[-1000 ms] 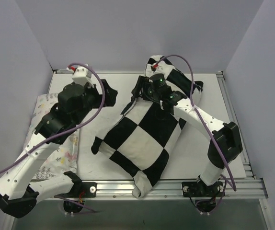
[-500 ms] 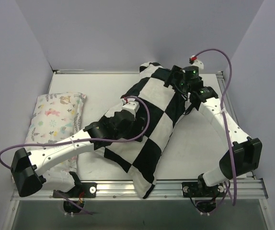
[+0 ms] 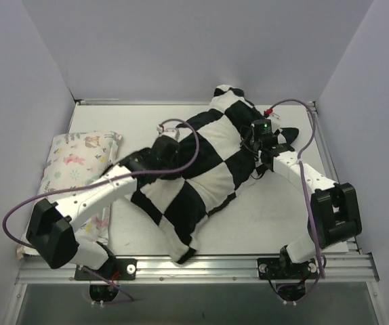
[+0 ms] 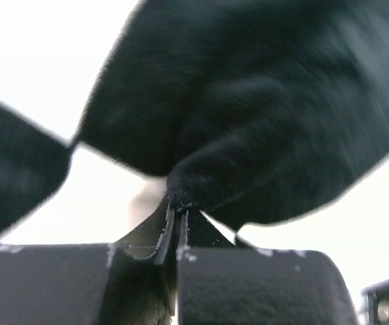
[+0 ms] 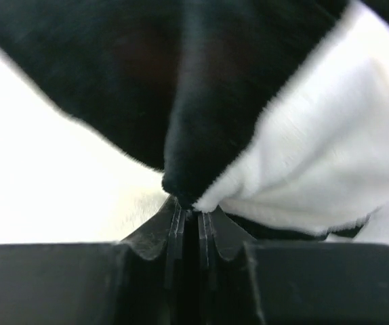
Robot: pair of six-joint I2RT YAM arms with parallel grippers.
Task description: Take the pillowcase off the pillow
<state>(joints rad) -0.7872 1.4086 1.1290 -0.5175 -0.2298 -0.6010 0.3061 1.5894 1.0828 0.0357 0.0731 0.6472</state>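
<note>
The black-and-white checkerboard pillowcase (image 3: pixel 201 179) lies diagonally across the table, from the back wall toward the front rail. The pillow is outside it. My left gripper (image 3: pixel 166 142) rests on the pillowcase's left side. In the left wrist view it is shut on a pinch of black pillowcase fabric (image 4: pixel 249 122), which bunches at the left gripper (image 4: pixel 179 206). My right gripper (image 3: pixel 257 139) sits at the pillowcase's right edge. In the right wrist view the right gripper (image 5: pixel 189 203) is shut on a fold where black pillowcase fabric (image 5: pixel 201 101) meets a white square.
A pale pillow printed with small pastel animals (image 3: pixel 79 159) lies along the left side, partly under my left arm. The white table (image 3: pixel 276 217) ends at a metal rail (image 3: pixel 201 264) in front. Purple walls enclose the back and both sides.
Both grippers have shut on the pillowcase. My left gripper came down to it and my right gripper came nearer. The pillowcase's near end swung left, away from the front rail.
</note>
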